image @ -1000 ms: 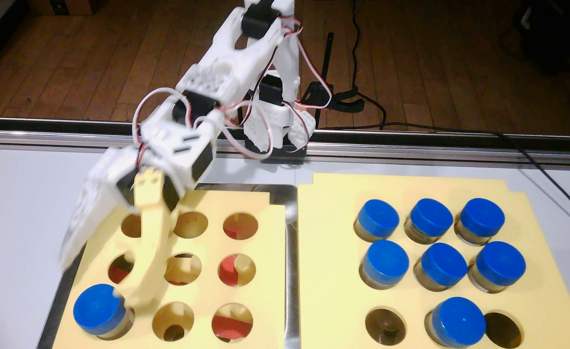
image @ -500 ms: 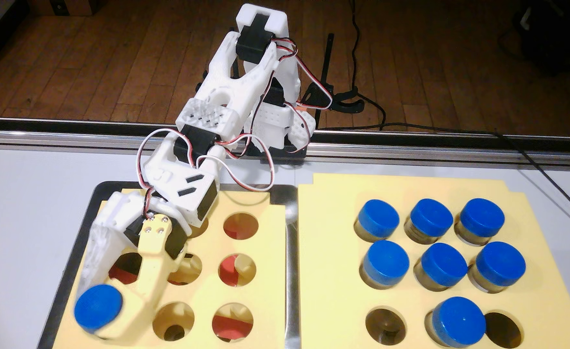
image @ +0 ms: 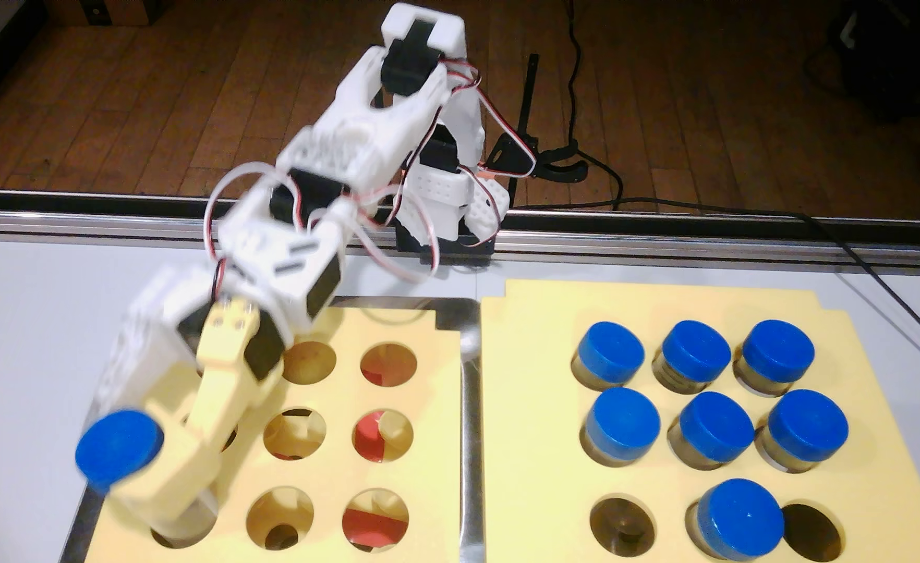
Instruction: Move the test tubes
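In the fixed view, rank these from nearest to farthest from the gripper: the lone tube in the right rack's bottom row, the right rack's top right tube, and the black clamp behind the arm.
From the gripper, in the fixed view:
1. Black clamp, at the table's far edge, upper middle.
2. Lone bottom-row tube, lower right.
3. Top right tube, far right.
The first two are fairly close.

Gripper (image: 122,476) clamped on a blue-capped test tube (image: 118,445), tilted above the left yellow rack's (image: 436,411) near-left hole, seven capped tubes (image: 715,426) standing in the right rack (image: 528,433)

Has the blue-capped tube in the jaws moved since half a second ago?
Yes. The held tube has gone up and leftward, tilting out of its corner hole in the left yellow rack.
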